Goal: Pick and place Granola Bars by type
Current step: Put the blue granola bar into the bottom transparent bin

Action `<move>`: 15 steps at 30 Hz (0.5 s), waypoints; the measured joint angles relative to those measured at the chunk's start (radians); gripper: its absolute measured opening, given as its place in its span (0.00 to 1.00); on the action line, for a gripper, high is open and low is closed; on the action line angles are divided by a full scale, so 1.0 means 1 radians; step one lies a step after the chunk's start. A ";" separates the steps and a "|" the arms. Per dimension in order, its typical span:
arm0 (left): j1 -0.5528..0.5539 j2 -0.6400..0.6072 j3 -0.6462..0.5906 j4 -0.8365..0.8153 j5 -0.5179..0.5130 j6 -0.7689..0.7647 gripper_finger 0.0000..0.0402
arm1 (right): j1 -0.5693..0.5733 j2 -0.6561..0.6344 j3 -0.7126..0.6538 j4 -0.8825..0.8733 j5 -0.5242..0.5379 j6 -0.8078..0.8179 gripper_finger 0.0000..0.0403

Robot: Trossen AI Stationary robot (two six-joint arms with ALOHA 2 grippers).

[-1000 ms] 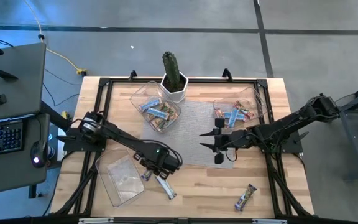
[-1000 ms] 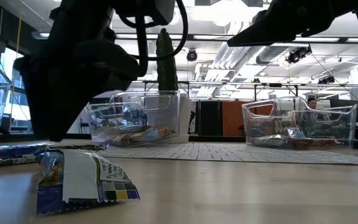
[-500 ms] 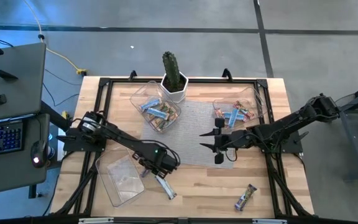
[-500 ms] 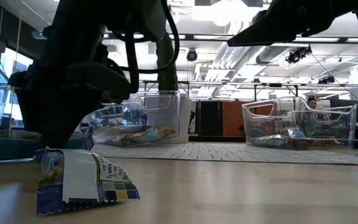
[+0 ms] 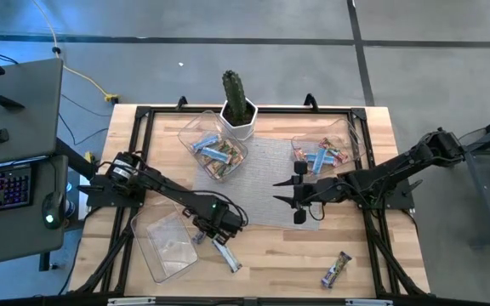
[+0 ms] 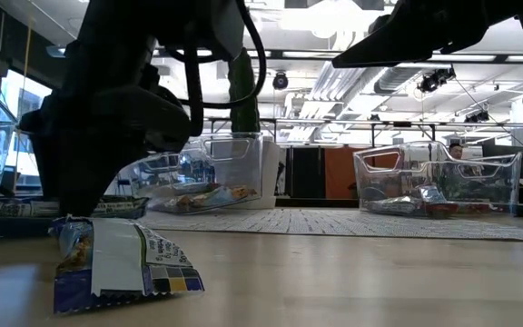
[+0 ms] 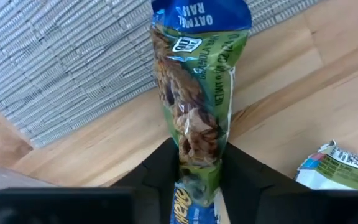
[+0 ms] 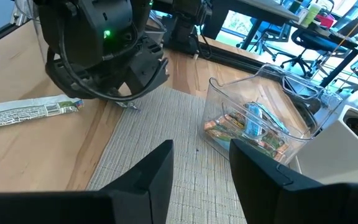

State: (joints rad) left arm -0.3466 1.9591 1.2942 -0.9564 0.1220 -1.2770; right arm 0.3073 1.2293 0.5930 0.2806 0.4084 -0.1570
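Left pincer (image 7: pixel 199 177) clamped on green-blue wrapped granola bar (image 7: pixel 199 93), long axis running straight out ahead of fingers. Right pincer (image 8: pixel 201 163) open, empty, well apart.

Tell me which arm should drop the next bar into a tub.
Left. The left gripper is shut on a green-and-blue granola bar near the empty tub. The right gripper hangs open over the mat, holding nothing.
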 joint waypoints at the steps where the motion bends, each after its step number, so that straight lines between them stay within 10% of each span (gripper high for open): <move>1: 0.000 0.001 0.005 -0.004 -0.002 0.011 0.22 | 0.000 0.000 0.000 0.000 0.000 0.000 0.35; 7: 0.000 0.004 0.120 -0.046 -0.028 0.079 0.11 | 0.000 0.000 0.000 0.000 0.000 0.000 0.35; 15: -0.033 -0.020 0.479 -0.546 -0.175 0.057 0.11 | 0.000 0.000 0.000 -0.012 -0.001 0.004 0.35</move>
State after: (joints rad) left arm -0.3793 1.9387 1.7736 -1.5021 -0.0529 -1.2201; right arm 0.3074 1.2293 0.5934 0.2688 0.4077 -0.1532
